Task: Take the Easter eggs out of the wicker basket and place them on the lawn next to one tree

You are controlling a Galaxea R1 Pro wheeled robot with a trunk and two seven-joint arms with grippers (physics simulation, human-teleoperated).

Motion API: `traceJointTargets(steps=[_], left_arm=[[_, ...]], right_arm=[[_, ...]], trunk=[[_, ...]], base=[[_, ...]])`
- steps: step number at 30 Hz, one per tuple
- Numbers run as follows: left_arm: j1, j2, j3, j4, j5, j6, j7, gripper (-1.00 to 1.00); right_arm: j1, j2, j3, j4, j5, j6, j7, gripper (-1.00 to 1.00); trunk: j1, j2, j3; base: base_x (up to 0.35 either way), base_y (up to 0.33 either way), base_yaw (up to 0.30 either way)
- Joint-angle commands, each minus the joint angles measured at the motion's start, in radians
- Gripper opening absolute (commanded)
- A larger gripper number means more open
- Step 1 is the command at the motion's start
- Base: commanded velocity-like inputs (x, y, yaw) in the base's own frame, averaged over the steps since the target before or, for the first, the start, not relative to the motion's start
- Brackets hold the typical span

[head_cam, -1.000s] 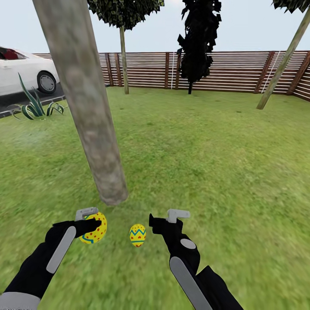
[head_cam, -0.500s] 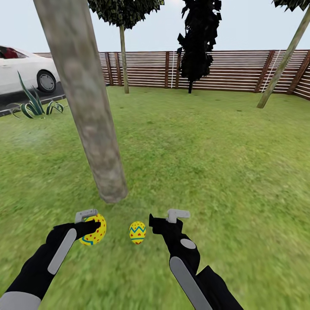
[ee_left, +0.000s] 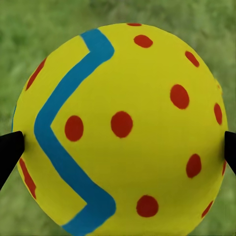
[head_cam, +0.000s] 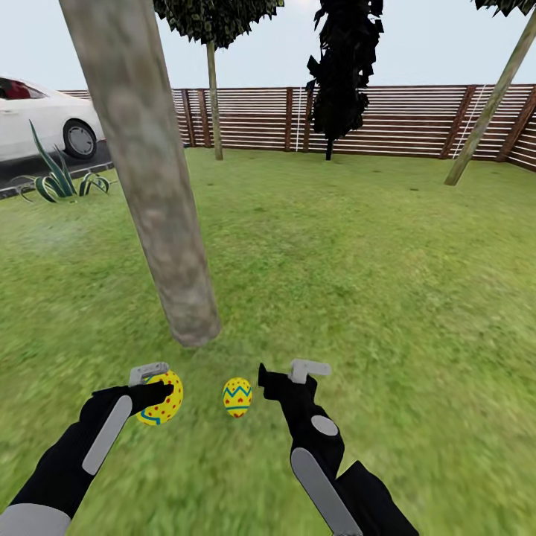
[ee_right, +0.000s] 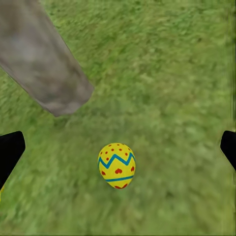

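Observation:
A yellow Easter egg point(head_cam: 237, 396) with blue zigzags lies on the lawn point(head_cam: 357, 268) just in front of the thick grey-brown tree point(head_cam: 160, 216). The same egg point(ee_right: 117, 165) shows in the right wrist view, below the trunk's base point(ee_right: 49, 78). My left gripper point(head_cam: 155, 385) is shut on a second egg point(head_cam: 164, 400), held low over the grass left of the lying one; that egg point(ee_left: 120, 130) sits between both fingertips in the left wrist view. My right gripper point(head_cam: 284, 372) stands open with nothing in it, right of the lying egg. The wicker basket is out of view.
A brown slat fence point(head_cam: 387, 123) bounds the garden at the back. Thin-trunked trees point(head_cam: 214, 97) and a black cypress-like tree point(head_cam: 339, 74) stand along it. A white car point(head_cam: 45, 119) and a spiky plant point(head_cam: 56, 179) are at the far left.
Both arms stay nearly still; the left gripper keeps its hold on its egg. The view has shifted very slightly.

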Motion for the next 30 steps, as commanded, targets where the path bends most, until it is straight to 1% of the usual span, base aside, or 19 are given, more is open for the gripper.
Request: traceJointTargets(steps=[1, 3, 5, 6, 7, 9, 10, 11, 13, 16, 17, 18, 21, 27, 28, 30], left_arm=[[0.000, 0.001, -0.003, -0.001, 0.010, 0.002, 0.010, -1.00], [0.000, 0.001, -0.003, -0.001, 0.010, 0.002, 0.010, -1.00], [0.000, 0.002, -0.003, -0.001, 0.010, 0.002, 0.010, -1.00], [0.000, 0.002, -0.003, -0.001, 0.010, 0.002, 0.010, -1.00], [0.000, 0.002, -0.003, -0.001, 0.010, 0.002, 0.010, -1.00], [0.001, 0.002, -0.003, -0.001, 0.010, 0.002, 0.010, -1.00], [0.000, 0.002, -0.003, -0.001, 0.010, 0.002, 0.011, -1.00], [0.000, 0.002, -0.003, -0.001, 0.010, 0.001, 0.011, -1.00], [0.000, 0.002, -0.003, -0.001, 0.010, 0.001, 0.011, -1.00], [0.000, 0.002, -0.003, -0.002, 0.010, 0.002, 0.012, -1.00], [0.000, 0.002, -0.003, -0.002, 0.010, 0.002, 0.013, -1.00], [0.000, 0.002, -0.003, -0.003, 0.011, 0.002, 0.014, -1.00], [0.001, 0.001, -0.003, -0.004, 0.011, 0.002, 0.016, -1.00], [0.000, 0.004, -0.003, -0.004, 0.010, 0.002, 0.016, -1.00], [0.000, 0.004, -0.003, -0.004, 0.010, 0.002, 0.016, -1.00], [0.001, 0.005, -0.003, -0.004, 0.012, 0.002, 0.015, -1.00]], right_arm=[[-0.005, -0.002, -0.002, -0.002, -0.005, 0.003, -0.023, 1.00], [-0.021, -0.003, -0.007, -0.002, -0.005, 0.015, -0.087, 1.00], [-0.039, 0.002, -0.011, -0.002, -0.004, 0.079, -0.123, 1.00], [-0.049, 0.003, -0.021, -0.002, -0.004, 0.121, -0.132, 1.00], [-0.058, 0.007, -0.058, -0.002, -0.006, 0.176, -0.139, 1.00], [-0.064, 0.012, -0.129, -0.002, -0.013, 0.224, -0.144, 1.00], [-0.065, 0.013, -0.154, -0.002, -0.017, 0.244, -0.145, 1.00], [-0.067, 0.016, -0.171, -0.002, -0.019, 0.261, -0.145, 1.00], [-0.068, 0.026, -0.190, -0.002, -0.021, 0.287, -0.146, 1.00], [-0.087, 0.034, -0.199, -0.002, -0.023, 0.358, -0.145, 1.00], [-0.092, 0.040, -0.201, -0.002, -0.026, 0.383, -0.145, 1.00], [-0.097, 0.056, -0.202, -0.002, -0.040, 0.407, -0.145, 1.00], [-0.102, 0.072, -0.202, -0.002, -0.062, 0.426, -0.145, 1.00], [-0.114, 0.089, -0.201, -0.002, -0.072, 0.435, -0.145, 1.00], [-0.115, 0.089, -0.201, -0.002, -0.079, 0.435, -0.145, 1.00], [-0.115, 0.089, -0.203, -0.002, -0.110, 0.450, -0.145, 1.00]], trunk=[[0.004, -0.008, -0.004], [0.011, -0.022, -0.010], [0.019, -0.036, -0.017], [0.023, -0.043, -0.020], [0.027, -0.050, -0.023], [0.034, -0.064, -0.029], [0.038, -0.071, -0.032], [0.042, -0.078, -0.035], [0.050, -0.092, -0.042], [0.061, -0.113, -0.051], [0.065, -0.120, -0.054], [0.069, -0.127, -0.057], [0.080, -0.148, -0.067], [0.103, -0.190, -0.086], [0.103, -0.190, -0.086], [0.103, -0.190, -0.086]], base=[[0.000, 0.000, 0.000], [0.000, 0.000, 0.000], [0.000, 0.000, 0.000], [0.000, 0.000, 0.000], [0.000, 0.000, 0.000], [0.000, 0.000, 0.000], [0.000, 0.000, 0.000], [0.000, 0.000, 0.000], [0.000, 0.000, 0.000], [0.000, 0.000, 0.000], [0.000, 0.000, 0.000], [0.000, 0.000, 0.000], [0.000, 0.000, 0.000], [0.000, 0.000, 0.000], [0.000, 0.000, 0.000], [0.000, 0.000, 0.000]])
